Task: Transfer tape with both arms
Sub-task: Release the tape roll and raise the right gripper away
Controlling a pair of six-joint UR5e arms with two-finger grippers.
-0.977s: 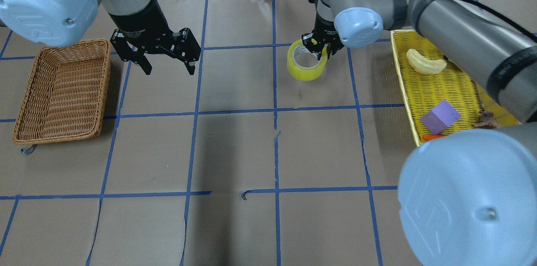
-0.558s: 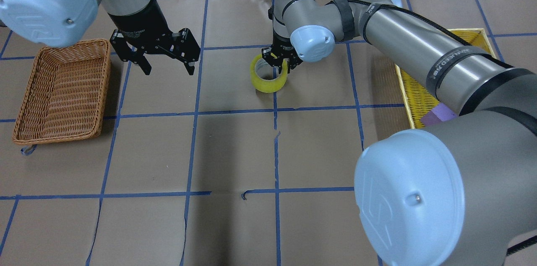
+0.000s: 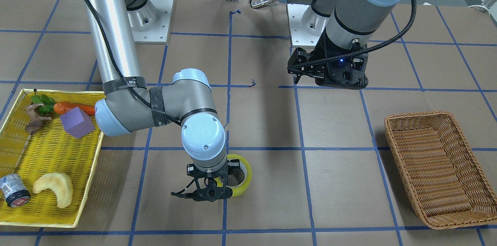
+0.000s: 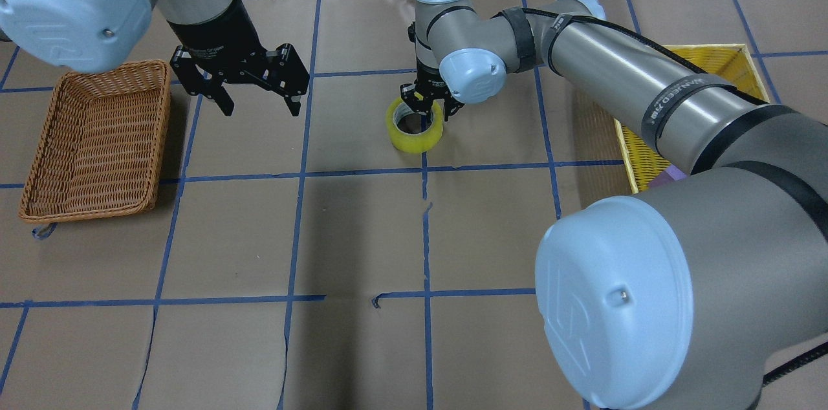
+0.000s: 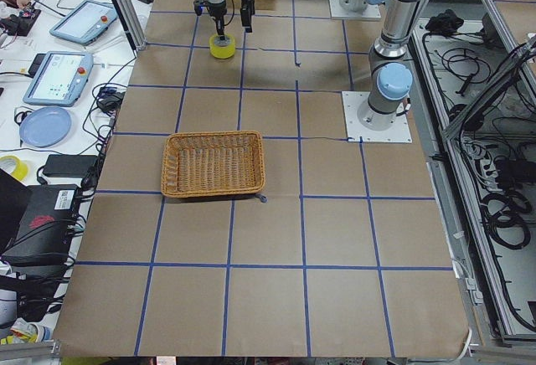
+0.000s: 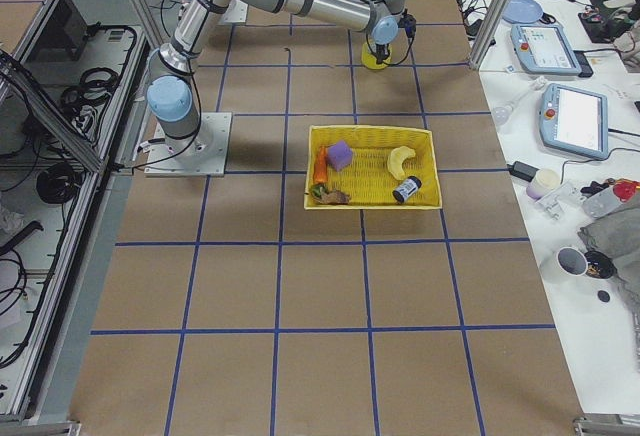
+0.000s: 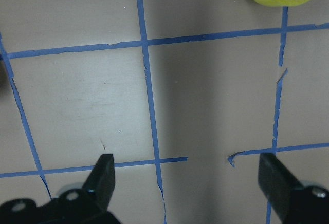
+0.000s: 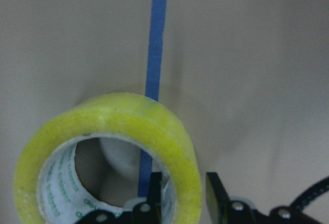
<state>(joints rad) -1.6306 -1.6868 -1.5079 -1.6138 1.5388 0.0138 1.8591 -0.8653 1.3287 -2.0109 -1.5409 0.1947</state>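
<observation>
A basket (image 4: 97,145) lies at the left, and just right of it the left gripper (image 4: 262,109) hangs above the table (image 4: 362,235) with its jaws wide apart. At mid-table the tape (image 4: 414,140) sits on a blue line (image 4: 425,203). The right gripper (image 4: 432,114) is opening around the tape's wall, one finger inside the core; a yellow tray (image 4: 715,61) lies far right.

Wicker basket (image 3: 438,160), yellow tray (image 3: 46,156) with purple block (image 3: 77,122)

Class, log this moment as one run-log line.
right gripper: opening around tape wall | left gripper: open, hovering, empty | tape: over blue gridline
</observation>
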